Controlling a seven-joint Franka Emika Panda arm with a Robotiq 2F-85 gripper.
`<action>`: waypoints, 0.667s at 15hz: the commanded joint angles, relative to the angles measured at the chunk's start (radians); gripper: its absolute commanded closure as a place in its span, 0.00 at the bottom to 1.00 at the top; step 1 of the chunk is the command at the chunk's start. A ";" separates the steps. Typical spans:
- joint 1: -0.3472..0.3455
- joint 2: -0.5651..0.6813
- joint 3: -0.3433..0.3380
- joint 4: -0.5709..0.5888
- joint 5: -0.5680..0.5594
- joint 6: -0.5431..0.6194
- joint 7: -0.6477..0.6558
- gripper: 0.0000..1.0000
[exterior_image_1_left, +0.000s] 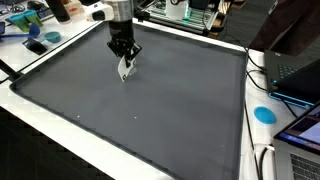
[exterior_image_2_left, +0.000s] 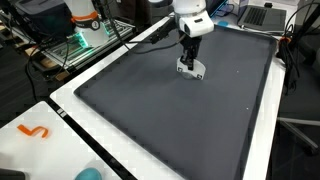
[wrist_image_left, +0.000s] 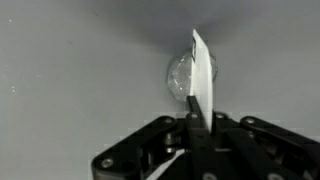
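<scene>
Dark grey mat (exterior_image_1_left: 150, 120) covering a white table (exterior_image_1_left: 40, 112), shown in both exterior views. From left to right in an exterior view:

- **Far left:** blue clutter (exterior_image_1_left: 38, 44) lies off the mat's far left corner.
- **Left of centre:** the gripper (exterior_image_1_left: 123, 58) points down near the mat's far edge.
- **Right:** a blue disc (exterior_image_1_left: 264, 113) sits on the table border.

The jaws are closed on a thin white piece (exterior_image_1_left: 124, 69). It hangs below the fingertips with its lower end at or just above the mat; these angles do not show whether it touches.

Wrist view: the white piece (wrist_image_left: 203, 75) stands edge-on, straight out from between the fingers. A translucent rounded part (wrist_image_left: 178, 75) sits on its left side, possibly a bowl or bubble, as the picture is soft.

Handling note: the grip takes only part of a thin, probably light piece. A firm pinch, slow travel and a steady wrist would likely guard against twisting or slipping.
</scene>
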 joint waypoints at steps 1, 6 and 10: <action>-0.052 0.030 0.031 -0.046 0.055 -0.019 -0.063 0.99; -0.095 0.013 0.047 -0.105 0.116 -0.001 -0.118 0.99; -0.088 -0.002 0.035 -0.145 0.112 0.017 -0.108 0.99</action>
